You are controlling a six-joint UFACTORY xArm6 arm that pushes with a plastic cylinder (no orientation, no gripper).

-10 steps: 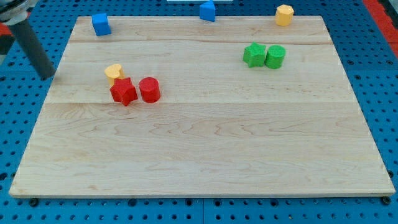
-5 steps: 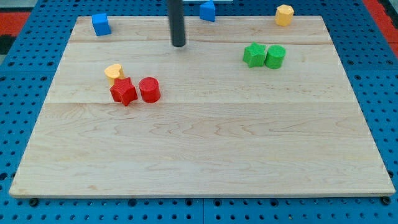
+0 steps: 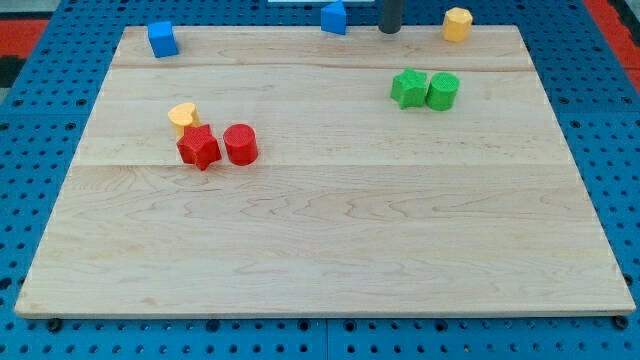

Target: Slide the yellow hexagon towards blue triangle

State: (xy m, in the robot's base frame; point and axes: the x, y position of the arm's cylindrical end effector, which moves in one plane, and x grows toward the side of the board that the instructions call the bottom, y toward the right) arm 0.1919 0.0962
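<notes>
Fingers: none on this arm; it ends in a dark rod, so no open or closed state can be told.
Tip: my tip [image 3: 390, 30] sits at the view's top edge of the desk, between the blue triangle and the yellow hexagon, touching neither.
Yellow hexagon: yellow hexagon [image 3: 457, 23] stands at the view's top right corner of the desk, to the right of my tip; squat block, flat face up, no clear long axis or heading to be made out.
Blue triangle: blue triangle [image 3: 333, 17] at the view's top edge, left of my tip, peak toward the view's top.
Blue block: blue block [image 3: 162, 39] at the view's top left corner; exact shape unclear.
Green star: green star [image 3: 408, 88] in the right half, touching the green cylinder [image 3: 442, 90] on its right.
Yellow block: small yellow block [image 3: 183, 117] in the left half, touching the red star [image 3: 198, 147] just below it; shape unclear.
Red cylinder: red cylinder [image 3: 240, 144] just beside the red star, on its right.
Desk: pale wooden desk [image 3: 330, 240] lying on a blue pegboard [image 3: 30, 200].
</notes>
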